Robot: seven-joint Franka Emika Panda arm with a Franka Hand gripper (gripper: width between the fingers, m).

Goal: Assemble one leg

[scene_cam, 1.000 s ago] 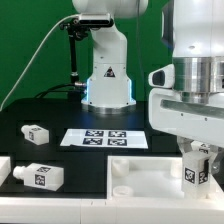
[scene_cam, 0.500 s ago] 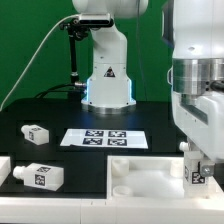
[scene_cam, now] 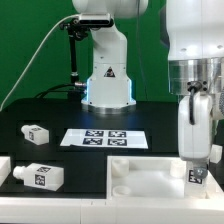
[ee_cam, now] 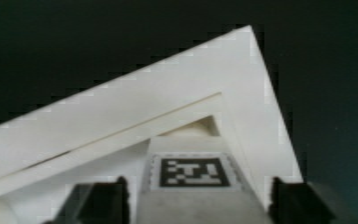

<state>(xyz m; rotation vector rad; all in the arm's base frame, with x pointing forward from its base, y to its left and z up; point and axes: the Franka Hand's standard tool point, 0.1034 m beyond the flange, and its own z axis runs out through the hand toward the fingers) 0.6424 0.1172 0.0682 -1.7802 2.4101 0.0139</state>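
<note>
My gripper (scene_cam: 196, 162) is at the exterior view's right, shut on a white leg (scene_cam: 196, 175) with a square tag. The leg stands upright on the near right corner of the large white tabletop (scene_cam: 140, 178). In the wrist view the leg (ee_cam: 194, 172) sits between my two dark fingers (ee_cam: 101, 202), with the tabletop's corner (ee_cam: 158, 110) spreading beyond it. Two more legs lie on the black table at the exterior view's left, one further back (scene_cam: 36, 132) and one nearer (scene_cam: 38, 176).
The marker board (scene_cam: 105, 138) lies flat in the middle of the table. The arm's white base (scene_cam: 108, 80) stands behind it, with a black cable and post to its left. A white piece (scene_cam: 4, 166) shows at the left edge.
My wrist has turned about its vertical axis over the last second, so the gripper now shows its narrow side. The leg has stayed at the same corner of the tabletop.
</note>
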